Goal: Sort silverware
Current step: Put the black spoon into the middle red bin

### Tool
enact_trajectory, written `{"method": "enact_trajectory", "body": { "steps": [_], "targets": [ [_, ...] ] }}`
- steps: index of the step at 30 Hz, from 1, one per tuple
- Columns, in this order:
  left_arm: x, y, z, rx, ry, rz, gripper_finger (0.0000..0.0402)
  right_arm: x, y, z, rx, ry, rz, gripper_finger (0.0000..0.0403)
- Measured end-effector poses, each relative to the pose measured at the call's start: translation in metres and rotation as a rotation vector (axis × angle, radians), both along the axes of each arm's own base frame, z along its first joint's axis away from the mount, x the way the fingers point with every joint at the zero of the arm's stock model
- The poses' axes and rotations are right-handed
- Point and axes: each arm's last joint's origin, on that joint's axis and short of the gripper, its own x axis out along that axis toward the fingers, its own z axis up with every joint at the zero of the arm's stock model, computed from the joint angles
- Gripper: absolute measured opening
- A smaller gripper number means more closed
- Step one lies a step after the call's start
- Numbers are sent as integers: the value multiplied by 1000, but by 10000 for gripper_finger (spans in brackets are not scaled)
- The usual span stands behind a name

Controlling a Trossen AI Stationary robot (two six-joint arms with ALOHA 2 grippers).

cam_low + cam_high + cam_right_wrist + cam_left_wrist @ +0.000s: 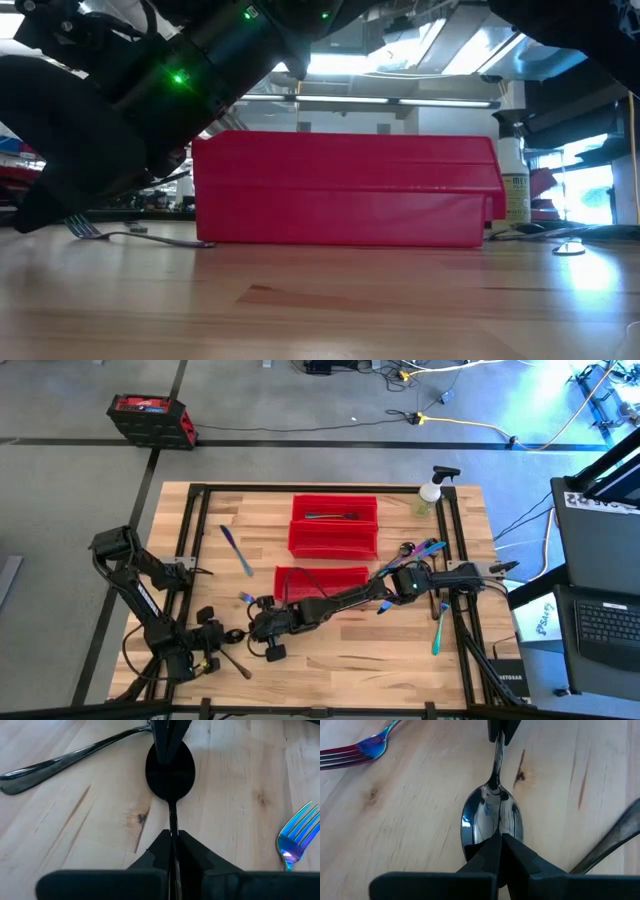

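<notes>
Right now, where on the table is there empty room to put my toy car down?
Bare wood lies along the table's near edge, in front of the lowest red bin. More lies between the lone blue utensil and the stacked bins. It is crowded near the spray bottle, where silverware clusters, and where both tools meet on a spoon.

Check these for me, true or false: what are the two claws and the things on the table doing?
1. Both grippers hold one dark spoon. True.
2. The left gripper pinches the spoon's handle. False: it is shut on the bowl end, and the right gripper is shut on the handle.
3. The spray bottle lies inside a red bin. False: it stands upright on the table, beside the bins.
4. The red bin nearest the bottle holds a dark piece of silverware. True.
5. An iridescent fork lies on the wood near the spoon. True.
</notes>
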Motion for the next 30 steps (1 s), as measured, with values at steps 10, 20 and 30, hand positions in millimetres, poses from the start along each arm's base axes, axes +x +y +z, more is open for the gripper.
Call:
{"method": "enact_trajectory", "body": {
  "steps": [10,20,30],
  "targets": [
    [10,-18,21,37,-124,-49,0,-2,5,-1,40,14,-25,1],
    [22,-18,60,122,-293,-84,0,-5,10,10,81,14,-72,0],
    [21,-1,117,279,-518,-100,0,-21,5,73,108,20,-102,0]
  ]
}}
